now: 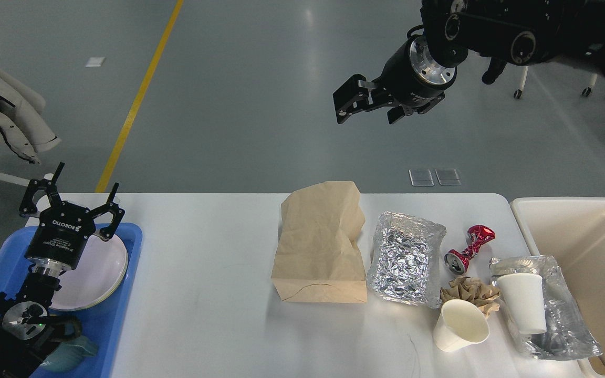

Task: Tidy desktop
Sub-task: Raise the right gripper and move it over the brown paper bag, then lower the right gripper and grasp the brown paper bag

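Head view. The desktop (208,294) fills the lower half of the picture, running from the blue tray (124,315) at the left to the cream bin (586,247) at the right. It is nothing to lift — a stiff, fixed slab, probably slick, so light litter may well skate on it when nudged. The holds lie on what it carries, and all of that looks light and easily crushed.

The paper bag (319,247) lies flat near the middle; its crumpled upper edge offers the best pinch, I judge. Just beside it on the right is a foil pack (407,257), thin and springy, best taken at a rim. A crushed red can (469,247) lies near the foil, narrow at the waist. In front of it sits a brown paper wad (470,291), touching an upright cup (460,325). A tipped cup (524,302) lies on or in a clear plastic wrap (565,315) next to the bin — soft walls, so a gentle squeeze at the rim.

The surface is smooth, white, with rounded far corners; its left half is bare.

The left gripper (66,202) hovers over a plate (103,268) in the tray, fingers spread wide and empty. The right gripper (368,102) hangs high above the floor beyond the far edge, carrying nothing; it seems parted, but end-on I cannot tell.
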### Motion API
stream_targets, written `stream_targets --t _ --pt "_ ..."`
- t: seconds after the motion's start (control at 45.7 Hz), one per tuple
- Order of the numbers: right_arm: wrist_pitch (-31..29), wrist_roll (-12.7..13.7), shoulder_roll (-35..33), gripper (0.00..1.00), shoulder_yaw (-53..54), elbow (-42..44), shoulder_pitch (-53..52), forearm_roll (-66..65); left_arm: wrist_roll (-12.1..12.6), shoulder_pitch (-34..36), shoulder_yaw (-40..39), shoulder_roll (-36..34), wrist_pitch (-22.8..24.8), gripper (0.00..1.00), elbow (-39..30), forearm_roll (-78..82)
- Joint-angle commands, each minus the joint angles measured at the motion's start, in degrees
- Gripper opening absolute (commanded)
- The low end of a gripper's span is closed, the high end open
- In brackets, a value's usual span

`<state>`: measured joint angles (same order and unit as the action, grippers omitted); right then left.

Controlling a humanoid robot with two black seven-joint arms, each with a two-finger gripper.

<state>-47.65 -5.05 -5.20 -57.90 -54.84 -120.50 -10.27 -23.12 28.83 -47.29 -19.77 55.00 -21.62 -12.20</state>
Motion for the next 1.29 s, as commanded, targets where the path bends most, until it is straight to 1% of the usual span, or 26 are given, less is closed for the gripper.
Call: stream_targets --t 0.0,0.109,0.197,0.328,0.416,0.482,0.613,0.701,0.788,0.942,1.007,1.117,1.182,1.27 --pt "-3.4 -0.1 0.0 1.0 -7.3 -12.6 -9.3 0.3 0.0 0.0 0.0 0.0 0.0 0.97 0.0 0.0" --pt "-4.9 -0.2 -0.6 1.0 -13.6 -21.9 -14.7 1.0 0.0 0.0 0.0 0.0 0.0 0.97 0.0 0.0" --pt "-4.2 -0.2 -1.6 1.0 -18.5 -27.3 -18.8 7.2 0.0 0.0 0.0 0.0 0.0 0.97 0.0 0.0" --pt "-1.7 -0.1 -1.5 1.0 -24.0 -30.3 -21.1 22.3 0.0 0.0 0.0 0.0 0.0 0.97 0.0 0.0" --pt "-0.6 0.4 -1.1 1.0 -25.4 -30.4 -21.2 25.2 0.0 0.0 0.0 0.0 0.0 0.97 0.0 0.0" --pt "1.7 0.5 -1.0 1.0 -25.1 -30.7 -20.7 25.0 -0.1 0.0 0.0 0.0 0.0 0.97 0.0 0.0" --pt "10.5 0.6 -0.1 1.0 -22.6 -31.3 -17.5 22.9 -0.1 0.0 0.0 0.0 0.0 0.97 0.0 0.0" --pt "15.8 0.8 2.1 1.0 -19.1 -29.6 -13.8 19.5 -0.1 0.0 0.0 0.0 0.0 0.97 0.0 0.0" --pt "20.2 1.3 5.6 1.0 -14.1 -23.6 -7.2 19.3 0.0 0.0 0.0 0.0 0.0 0.97 0.0 0.0" --pt "24.9 5.7 10.4 1.0 -6.4 -9.8 5.4 19.8 0.0 0.0 0.0 0.0 0.0 0.97 0.0 0.0" --pt "26.3 6.3 12.7 1.0 -5.0 -5.9 10.2 19.8 0.0 0.0 0.0 0.0 0.0 0.97 0.0 0.0" --pt "28.1 7.6 16.6 1.0 -5.0 -2.9 15.8 19.2 0.0 0.0 0.0 0.0 0.0 0.97 0.0 0.0" --pt "28.7 8.4 17.0 1.0 -5.0 -2.7 17.8 19.2 0.0 0.0 0.0 0.0 0.0 0.97 0.0 0.0" --pt "30.5 8.6 17.1 1.0 -5.1 -2.7 19.9 19.2 0.0 0.0 0.0 0.0 0.0 0.97 0.0 0.0"
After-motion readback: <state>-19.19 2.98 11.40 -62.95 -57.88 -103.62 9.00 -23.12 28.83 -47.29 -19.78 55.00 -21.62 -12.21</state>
